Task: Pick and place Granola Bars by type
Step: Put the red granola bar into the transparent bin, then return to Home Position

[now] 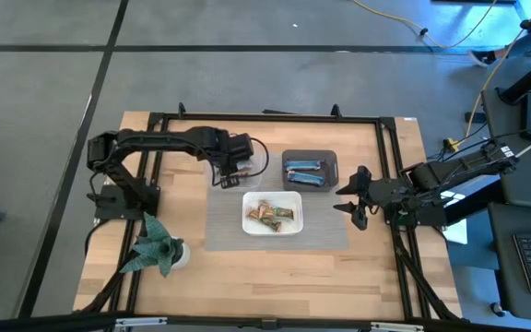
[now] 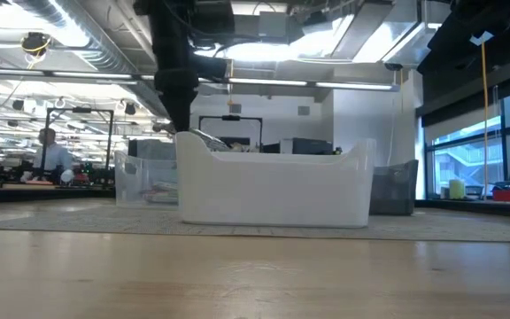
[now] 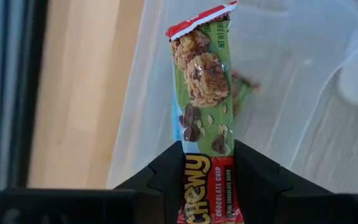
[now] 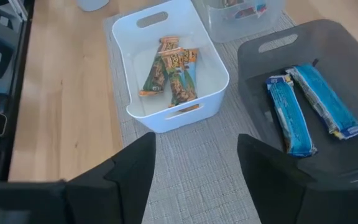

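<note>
My left gripper [image 3: 207,146] hangs over the clear tub [image 1: 250,164] at the far left of the grey mat, shut on a green and red granola bar [image 3: 204,74]. Another bar [image 3: 244,87] lies in that tub below it. The white tub [image 4: 166,68] at the middle of the mat holds several tan and green bars [image 4: 171,73]. Two blue bars [image 4: 309,106] lie flat in the dark grey tub [image 4: 347,37] at the far right. My right gripper [image 4: 194,155] stands open above the mat's right edge, with nothing between its fingers. My left gripper pinches the bar's two long sides at its red-labelled half [image 3: 207,165] between its two fingers. The fingers point steeply down and lie along the bar. The bar's free end [image 3: 201,18] sticks out past the fingertips, clear of the tub below.
A green paper plant figure [image 1: 155,244] stands at the table's near left. The woven grey mat [image 1: 330,235] lies under the three tubs. Black frame rails [image 1: 390,148] run along the table's sides. Bare wood [image 1: 275,277] stretches along the near edge.
</note>
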Robot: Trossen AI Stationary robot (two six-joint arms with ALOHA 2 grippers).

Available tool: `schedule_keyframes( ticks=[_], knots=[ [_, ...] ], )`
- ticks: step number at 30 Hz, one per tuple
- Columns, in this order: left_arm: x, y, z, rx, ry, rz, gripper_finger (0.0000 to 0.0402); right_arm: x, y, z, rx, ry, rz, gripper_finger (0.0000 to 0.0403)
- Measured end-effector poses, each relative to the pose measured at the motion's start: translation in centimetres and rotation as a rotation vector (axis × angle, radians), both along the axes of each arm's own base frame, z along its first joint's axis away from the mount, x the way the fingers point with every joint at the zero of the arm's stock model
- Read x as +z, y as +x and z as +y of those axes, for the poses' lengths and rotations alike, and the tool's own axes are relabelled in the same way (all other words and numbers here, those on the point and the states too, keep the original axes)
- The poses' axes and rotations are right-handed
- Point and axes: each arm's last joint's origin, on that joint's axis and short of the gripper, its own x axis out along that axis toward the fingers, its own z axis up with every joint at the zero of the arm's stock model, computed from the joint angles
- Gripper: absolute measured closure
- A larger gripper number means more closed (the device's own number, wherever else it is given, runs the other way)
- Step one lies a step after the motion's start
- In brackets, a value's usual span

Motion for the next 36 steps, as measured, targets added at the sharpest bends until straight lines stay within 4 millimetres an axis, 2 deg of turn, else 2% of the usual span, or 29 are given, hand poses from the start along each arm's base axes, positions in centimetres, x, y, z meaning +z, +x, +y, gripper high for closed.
schedule_keyframes(
  ticks=[6, 18, 30, 36],
  knots=[
    [-1.5, 0.0, 0.8, -0.081, -0.094, -0.059, 0.0288, 0.1, 0.0, -0.1, 0.013, -0.056, -0.008, 0.0173],
    [-6.2, -1.6, 2.1, -0.077, -0.091, -0.057, 0.0288, 0.4, 0.3, -0.4, -0.033, -0.185, -0.054, 0.0173],
    [-6.3, -1.5, 2.0, -0.102, -0.075, -0.064, 0.0287, 0.8, 0.6, -0.3, -0.022, -0.187, -0.104, 0.0173],
    [-6.3, -1.4, 1.8, -0.085, -0.081, -0.069, 0.0253, 0.8, 0.6, -0.3, -0.027, -0.180, -0.104, 0.0173]
  ],
)
